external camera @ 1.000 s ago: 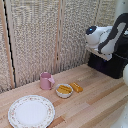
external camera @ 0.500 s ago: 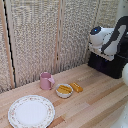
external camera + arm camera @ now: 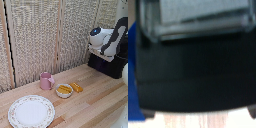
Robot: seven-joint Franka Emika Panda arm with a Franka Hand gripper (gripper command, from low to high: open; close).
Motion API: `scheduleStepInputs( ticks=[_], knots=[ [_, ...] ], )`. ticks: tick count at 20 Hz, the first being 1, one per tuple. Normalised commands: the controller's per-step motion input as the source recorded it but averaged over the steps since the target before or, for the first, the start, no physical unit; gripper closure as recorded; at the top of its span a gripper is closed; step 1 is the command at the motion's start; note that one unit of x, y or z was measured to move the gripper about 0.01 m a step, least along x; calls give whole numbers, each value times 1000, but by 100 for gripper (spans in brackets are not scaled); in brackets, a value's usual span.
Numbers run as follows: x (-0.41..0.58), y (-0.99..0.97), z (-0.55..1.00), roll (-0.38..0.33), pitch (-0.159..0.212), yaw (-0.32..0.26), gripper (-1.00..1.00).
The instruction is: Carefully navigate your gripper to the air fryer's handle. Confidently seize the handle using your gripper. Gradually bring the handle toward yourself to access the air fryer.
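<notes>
Black and boxy, the air fryer (image 3: pixel 111 65) sits right under my arm, far from the pink mug (image 3: pixel 46 80). My gripper's fingers are apart.

Bulky, rounded links in glossy white, joined by black segments at the bends; smooth moulded shells, no cables or screws discernible at this blur; rounded white wrist housing (image 3: pixel 98 36) with a dark circular face on its end; black curved band behind it, then another white link rising toward the upper edge; fingers (image 3: pixel 133 75) seen only as dark grey blurred tips at the bottom corners of the wrist view.
</notes>
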Motion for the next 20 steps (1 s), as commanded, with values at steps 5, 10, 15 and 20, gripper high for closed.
scheduleStepInputs(
  ticks=[5, 10, 15, 20],
  knots=[
    [0, 270, 41, 277, 194, -102, 100],
    [-83, 591, -11, 166, 129, -73, 100],
    [-170, 774, -1, 74, 6, -80, 100],
    [-5, 795, -11, 12, -44, -145, 100]
  ],
)
